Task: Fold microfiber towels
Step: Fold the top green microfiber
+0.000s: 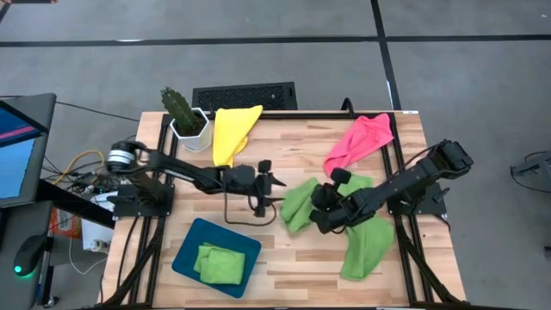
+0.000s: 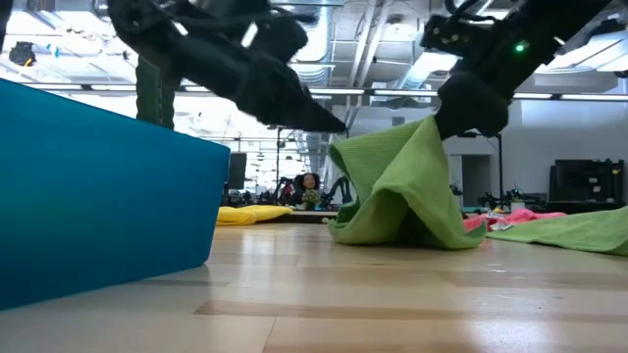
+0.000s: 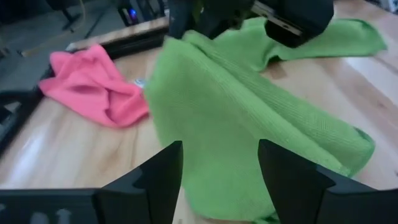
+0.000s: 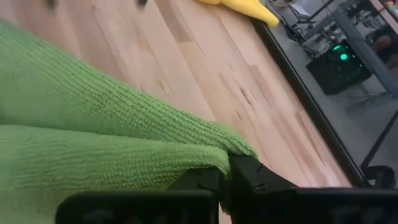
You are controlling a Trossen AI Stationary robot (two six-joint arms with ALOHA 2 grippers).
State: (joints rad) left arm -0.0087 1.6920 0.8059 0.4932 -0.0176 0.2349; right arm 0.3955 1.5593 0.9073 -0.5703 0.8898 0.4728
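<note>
Cloth is what my right pincer (image 4: 227,171) has: its fingers are pinched together on a fold of the lime green towel (image 1: 299,203) near the middle of the table (image 1: 301,258), and the low view shows that cloth pulled up into a peak under my grip while its lower part lies on the wood. My left pincer (image 3: 219,180) hangs just beside the same towel on its other side, fingers spread and holding nothing. A second lime green towel (image 1: 366,245) lies toward the right edge. The pink towel (image 1: 359,143) lies at the far right corner, the yellow towel (image 1: 232,131) drapes over the far edge beside a potted cactus (image 1: 184,114). Near the front left corner sits a teal tray (image 1: 188,256) with a folded green towel (image 1: 218,263) in it.
</note>
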